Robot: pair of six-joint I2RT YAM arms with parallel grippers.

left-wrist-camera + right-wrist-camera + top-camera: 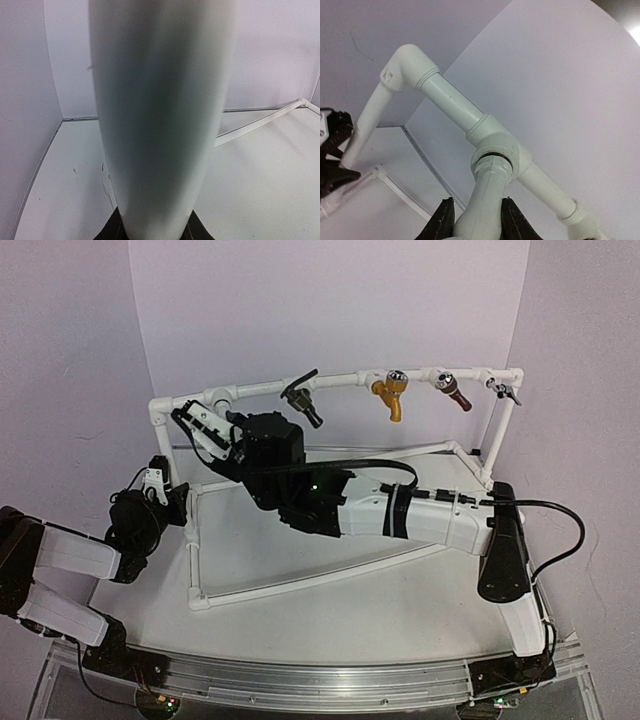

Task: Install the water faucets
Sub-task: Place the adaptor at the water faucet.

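Right gripper [477,202] first: its fingers press in on either side of the white faucet [487,185], narrow and gripping, as far as my wrist view shows. That tap's neck runs up toward twelve o'clock into the tee fitting [497,145] on the top rail [255,390], with a dark ring at the mouth. Whether it's fully seated, I can't tell. Out at two o'clock from the hand in the overhead view, the black faucet [303,403] hangs from the rail, so I call that one done. Down at seven o'clock, my left gripper [155,485] is clamped on the frame's post [160,125], bracing it. My read: four taps in, the fifth at its socket, final seating left.
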